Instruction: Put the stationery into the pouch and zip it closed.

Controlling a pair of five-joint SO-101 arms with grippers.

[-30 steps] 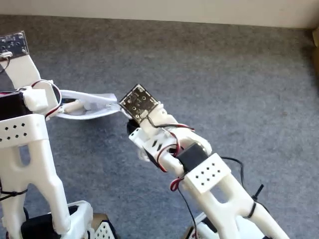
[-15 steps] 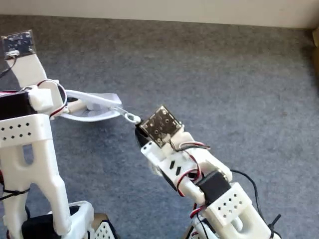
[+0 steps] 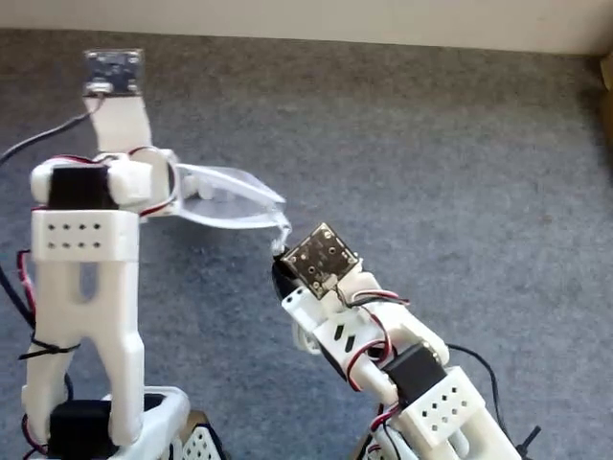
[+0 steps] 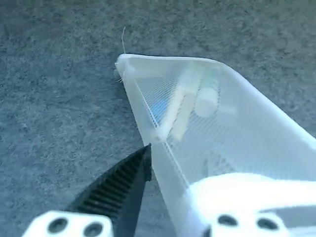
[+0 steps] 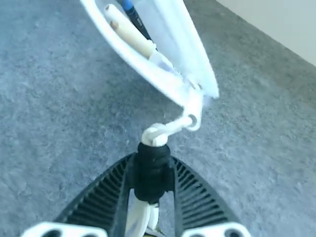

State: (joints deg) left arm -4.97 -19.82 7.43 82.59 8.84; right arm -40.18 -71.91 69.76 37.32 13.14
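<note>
A translucent white pouch (image 3: pixel 225 199) hangs above the grey carpet between the two arms. My left gripper (image 3: pixel 169 195) is partly open at its left end; in the left wrist view the black finger (image 4: pixel 123 182) presses against the pouch (image 4: pixel 222 128). Pens and a white stick (image 4: pixel 185 106) lie inside. My right gripper (image 3: pixel 281 259) sits at the pouch's near right corner. In the right wrist view the right gripper (image 5: pixel 153 160) is shut on the black zipper pull (image 5: pixel 153 173), linked by a white ring (image 5: pixel 190 121) to the pouch (image 5: pixel 185 54). A blue pen and a cream stick (image 5: pixel 131 34) show through the opening.
Grey carpet (image 3: pixel 460 163) covers the work surface, with open room to the right and far side. A pale wall strip (image 3: pixel 335 19) runs along the far edge. A brown object (image 3: pixel 608 96) pokes in at the right edge.
The left arm has swung right and tilted the pouch, which now stands more upright. The right arm has drawn back toward the near side with the zipper pull.
</note>
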